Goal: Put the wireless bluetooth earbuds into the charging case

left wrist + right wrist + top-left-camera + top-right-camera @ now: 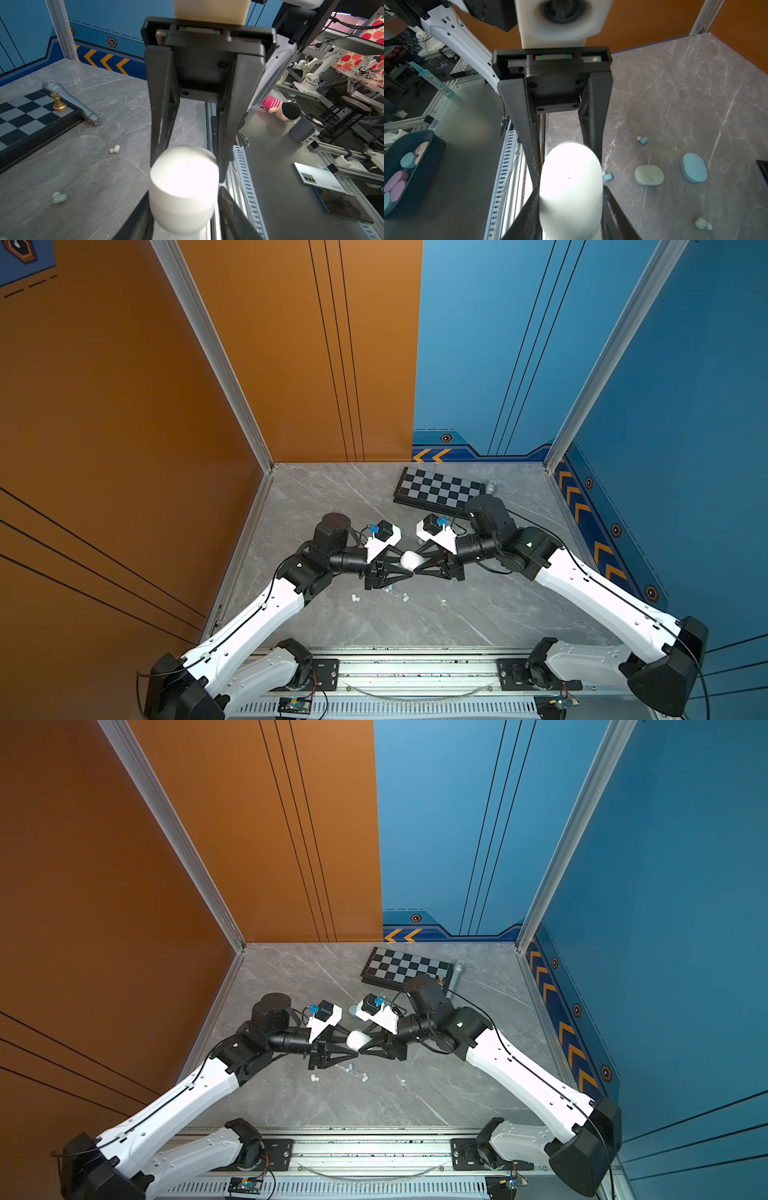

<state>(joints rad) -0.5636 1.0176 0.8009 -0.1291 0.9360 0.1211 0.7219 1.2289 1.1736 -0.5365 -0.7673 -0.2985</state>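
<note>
A white pill-shaped charging case (411, 559) (358, 1039) hangs in the air over the middle of the table, its lid closed. My right gripper (419, 564) (571, 199) is shut on one end of it. My left gripper (406, 564) (184, 199) meets it from the opposite side, and both its fingers are around the other end, not yet pressing on it. Several wireless bluetooth earbuds lie loose on the marble below: a white one (115, 148), a pale green one (59, 197), light blue ones (643, 140) (608, 177) and another pale green one (703, 223).
A pale green case (649, 175) and a light blue case (693, 170) lie closed on the table. At the back right are a chessboard (438, 489), a gold chess piece (58, 101) and a silver microphone (71, 101). A dark bin (433, 145) holding cases stands off the table.
</note>
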